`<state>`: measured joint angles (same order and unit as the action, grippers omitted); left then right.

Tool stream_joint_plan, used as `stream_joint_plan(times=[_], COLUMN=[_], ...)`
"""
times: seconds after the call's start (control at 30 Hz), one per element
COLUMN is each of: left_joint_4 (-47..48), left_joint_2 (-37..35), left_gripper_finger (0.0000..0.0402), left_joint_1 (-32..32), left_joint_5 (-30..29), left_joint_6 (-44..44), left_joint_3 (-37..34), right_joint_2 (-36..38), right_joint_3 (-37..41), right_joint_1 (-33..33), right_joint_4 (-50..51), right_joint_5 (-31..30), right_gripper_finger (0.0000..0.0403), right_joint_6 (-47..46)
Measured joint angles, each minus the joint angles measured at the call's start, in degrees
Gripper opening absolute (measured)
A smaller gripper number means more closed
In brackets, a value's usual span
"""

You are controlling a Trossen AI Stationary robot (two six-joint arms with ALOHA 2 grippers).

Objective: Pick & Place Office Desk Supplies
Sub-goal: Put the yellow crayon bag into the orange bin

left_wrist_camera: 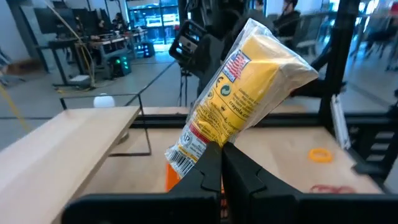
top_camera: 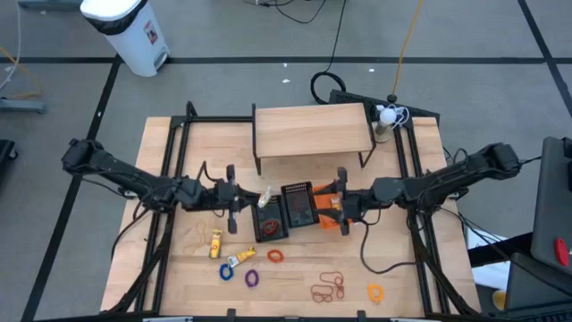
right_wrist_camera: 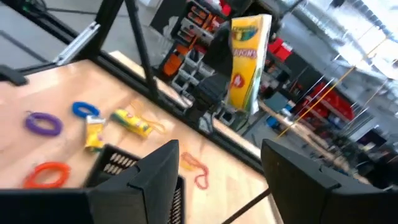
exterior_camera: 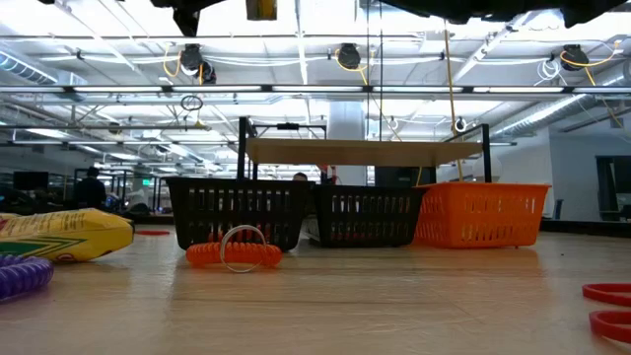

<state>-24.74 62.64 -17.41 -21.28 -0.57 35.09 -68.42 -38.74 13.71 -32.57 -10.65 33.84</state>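
The left gripper [left_wrist_camera: 221, 163], fingers pressed together, pinches a yellow Crayola crayon packet [left_wrist_camera: 242, 93] by its lower edge, held aloft above the black baskets [top_camera: 284, 211]. The right gripper [right_wrist_camera: 217, 171] hovers over the orange basket [top_camera: 327, 208] with fingers spread, holding nothing. Coiled rings [top_camera: 251, 278], rubber bands [top_camera: 328, 288] and two more yellow packets [top_camera: 215, 243] lie on the table [top_camera: 393, 259].

One camera looks straight down; one sits at tabletop level; both wrist cameras apparently share the yellow packet [left_wrist_camera: 249, 93].
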Motion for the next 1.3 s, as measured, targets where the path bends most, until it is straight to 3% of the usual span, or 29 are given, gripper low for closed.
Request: stream_joint_plan(times=[0.27,0.57,0.77,1.3], left_joint_4=[-1.5,-11.3,-16.6,-13.9], left_joint_2=[2.7,10.6,14.2,22.5], left_gripper_finger=[0.0,0.0,0.0,0.0], left_joint_1=[2.7,5.0,6.6,7.3], left_joint_5=[1.9,2.0,3.3,3.2], left_joint_6=[4.2,3.9,3.8,-0.9], left_joint_3=[0.0,0.0,0.2,10.0], right_joint_2=[-4.2,-6.5,-6.5,-6.5], right_joint_3=[0.0,0.0,0.0,0.0], right_joint_1=[-1.7,-1.7,-2.1,-2.1], right_joint_4=[-7.9,-17.9,-17.8,-17.8], right_joint_5=[0.1,0.2,0.3,0.4], right_gripper_finger=[0.0219,0.0219,0.0219,0.0219], right_joint_6=[1.3,-4.5,-6.7,-8.3])
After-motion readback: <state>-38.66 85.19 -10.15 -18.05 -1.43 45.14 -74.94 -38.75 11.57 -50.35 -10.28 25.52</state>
